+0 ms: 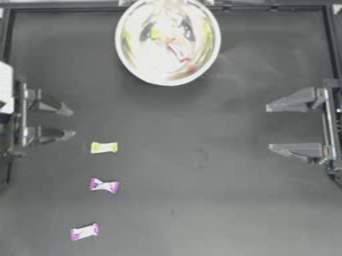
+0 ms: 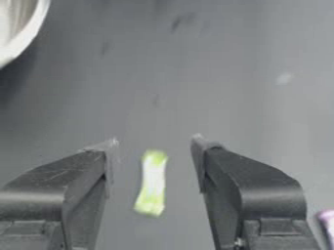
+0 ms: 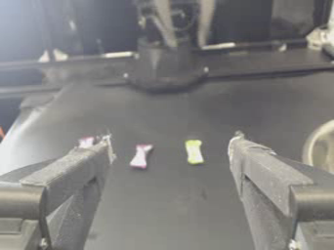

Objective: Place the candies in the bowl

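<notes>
Left pincer released beside yellow-green candy; right pincer released — well apart.

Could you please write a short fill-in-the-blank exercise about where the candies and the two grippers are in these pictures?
1. The number of candies lying on the table outside the metal bowl is ____.
2. The candy nearest the left gripper is the ____ one.
3. The two pink-purple candies lie on the table, while the red candy lies inside the ____.
4. The fingers of the right gripper are ____, holding nothing.

Missing words: three; yellow-green; bowl; open
</notes>
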Tool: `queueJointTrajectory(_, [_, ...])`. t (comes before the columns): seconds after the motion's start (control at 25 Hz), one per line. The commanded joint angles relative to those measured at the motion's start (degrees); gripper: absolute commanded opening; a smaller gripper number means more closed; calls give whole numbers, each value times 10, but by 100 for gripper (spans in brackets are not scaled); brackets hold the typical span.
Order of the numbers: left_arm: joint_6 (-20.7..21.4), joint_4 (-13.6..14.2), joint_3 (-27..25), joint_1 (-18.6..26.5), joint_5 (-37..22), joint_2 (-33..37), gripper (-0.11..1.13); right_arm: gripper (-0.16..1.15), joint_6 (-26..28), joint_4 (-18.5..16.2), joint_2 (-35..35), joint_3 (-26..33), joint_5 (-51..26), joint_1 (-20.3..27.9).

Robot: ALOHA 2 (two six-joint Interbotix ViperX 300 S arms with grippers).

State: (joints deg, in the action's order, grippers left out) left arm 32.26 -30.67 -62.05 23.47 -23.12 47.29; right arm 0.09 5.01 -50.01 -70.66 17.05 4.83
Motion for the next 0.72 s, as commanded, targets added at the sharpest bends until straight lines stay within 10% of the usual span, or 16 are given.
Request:
queueJointTrajectory(0.04, [-1,15,25,15,-16,-53,85,100,0,3,12,16,9,-1])
queueJointTrajectory(0.72, [-4,80,110,-9,-41,-274,88,100,0,5,22,16,18,1])
